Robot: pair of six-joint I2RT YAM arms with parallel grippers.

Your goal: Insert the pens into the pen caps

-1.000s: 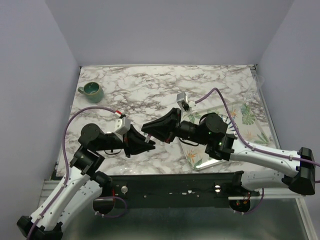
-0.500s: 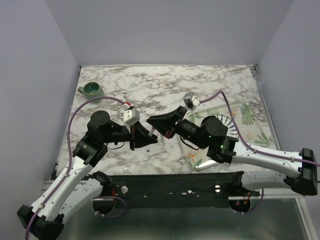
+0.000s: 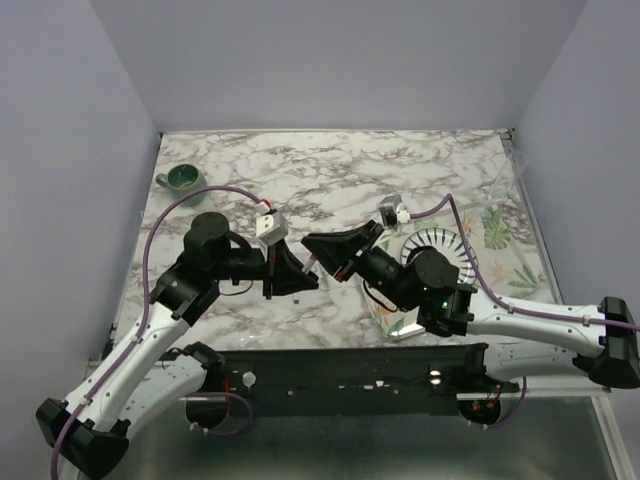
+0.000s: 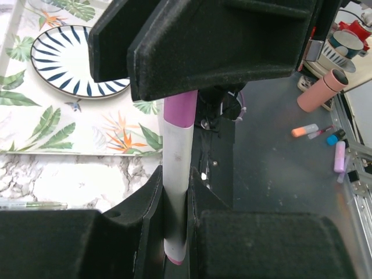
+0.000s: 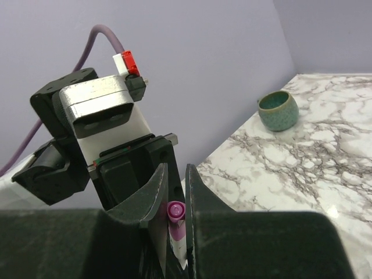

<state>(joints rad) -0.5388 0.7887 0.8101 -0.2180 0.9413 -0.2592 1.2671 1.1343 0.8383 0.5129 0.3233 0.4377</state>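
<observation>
While raised over the desk [image 3: 330, 170], shows left jaws clamped on pen [image 4: 174, 180], right jaws on pink cap [image 4: 179, 108], meeting end-to-end along one axis.

left pincer [image 3: 305, 276] and right pincer [image 3: 318, 251] tip to tip over marble table [image 3: 330, 170], green mug [image 3: 183, 179] at far-left corner

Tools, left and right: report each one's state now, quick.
Left tool: closed, holding the pen.
Right tool: closed, holding the pink cap.
</observation>
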